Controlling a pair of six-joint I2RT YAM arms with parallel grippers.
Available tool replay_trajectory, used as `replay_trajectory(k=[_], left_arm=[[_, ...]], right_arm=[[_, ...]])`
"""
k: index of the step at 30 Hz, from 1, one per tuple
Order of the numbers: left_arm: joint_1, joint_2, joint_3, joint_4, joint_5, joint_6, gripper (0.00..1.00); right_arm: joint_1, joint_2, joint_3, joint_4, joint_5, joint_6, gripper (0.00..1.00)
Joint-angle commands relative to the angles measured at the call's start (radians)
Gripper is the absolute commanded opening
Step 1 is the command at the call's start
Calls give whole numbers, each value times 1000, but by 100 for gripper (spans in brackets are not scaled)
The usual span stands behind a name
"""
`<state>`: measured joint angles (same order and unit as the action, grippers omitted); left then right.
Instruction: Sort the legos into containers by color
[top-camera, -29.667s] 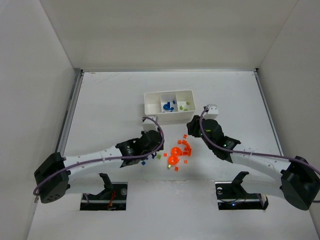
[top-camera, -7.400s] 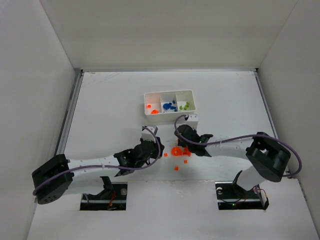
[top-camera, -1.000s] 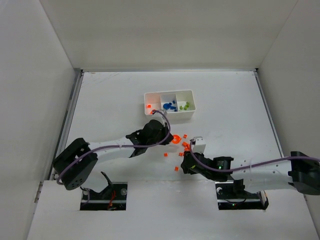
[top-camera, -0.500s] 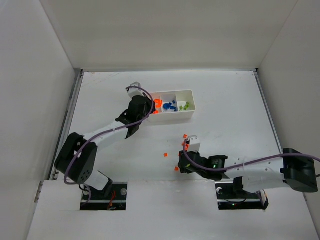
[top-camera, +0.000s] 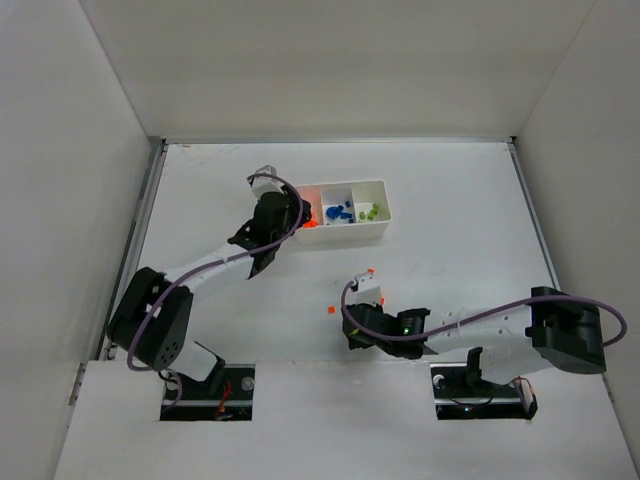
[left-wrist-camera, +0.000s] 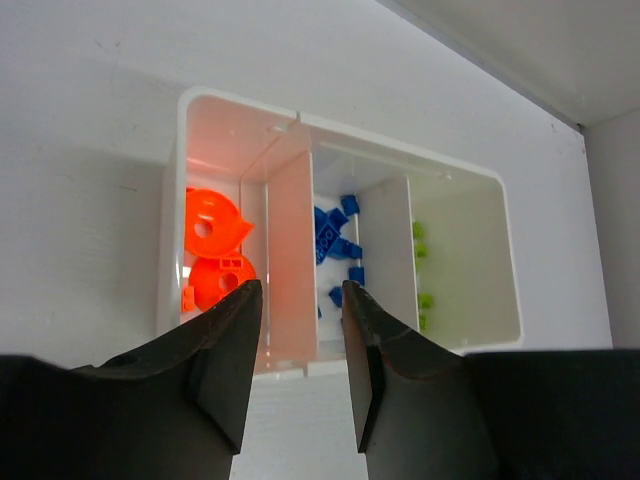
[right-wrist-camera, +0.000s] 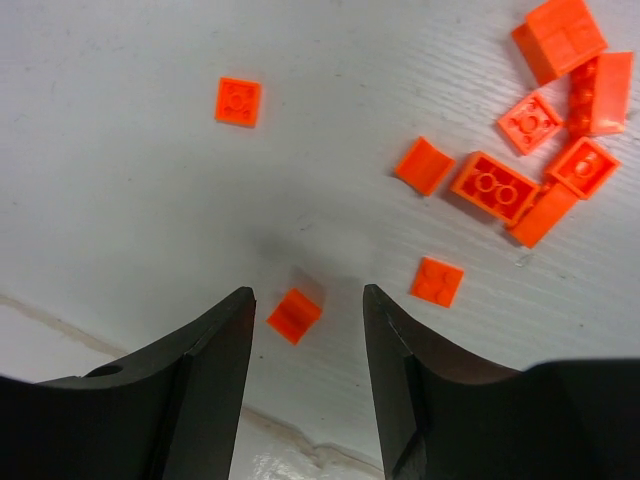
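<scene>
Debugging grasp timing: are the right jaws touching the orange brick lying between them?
Apart. The right wrist view shows the orange brick between the open jaws of the right gripper, with bare table showing on both sides.

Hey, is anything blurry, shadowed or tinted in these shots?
Left wrist: left fingers dark and soft, the tray sharp, its left compartment walls tinted orange. Right wrist: right fingers soft-edged, a faint shadow by the orange brick between them.
</scene>
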<state>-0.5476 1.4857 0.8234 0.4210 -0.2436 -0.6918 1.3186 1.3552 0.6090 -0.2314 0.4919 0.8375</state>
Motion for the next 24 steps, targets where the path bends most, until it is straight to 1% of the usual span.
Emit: replay_trajectory(k=[1, 5, 7, 12, 14, 16, 19, 22, 24], left_arm=[[-42, -126, -84, 18, -29, 24, 35], [-90, -206, -180, -17, -59, 57, 35], [-111, -234, -210, -56, -63, 58, 35], [-165, -289, -280, -88, -62, 55, 35], [-180, -315, -300, -102, -65, 55, 35], [-185, -340, -320, -111, -68, 52, 35], [-182, -383, -333, -158, -68, 44, 35], [-183, -418, -354, -180, -69, 44, 35], [-185, -427, -359, -201, -66, 38, 35]], right_arm=[[26, 31, 57, 46, -27, -46, 52], [47, 55, 61, 43, -35, -43, 51], [54, 64, 58, 44, -41, -40, 51], [63, 90, 60, 21, -33, -20, 51], [64, 100, 60, 26, -32, -20, 48], [69, 113, 67, 9, -27, -18, 45], [78, 120, 77, -11, -26, -15, 42], [92, 124, 74, -22, -9, -17, 42], [95, 127, 74, -35, -6, -9, 45]])
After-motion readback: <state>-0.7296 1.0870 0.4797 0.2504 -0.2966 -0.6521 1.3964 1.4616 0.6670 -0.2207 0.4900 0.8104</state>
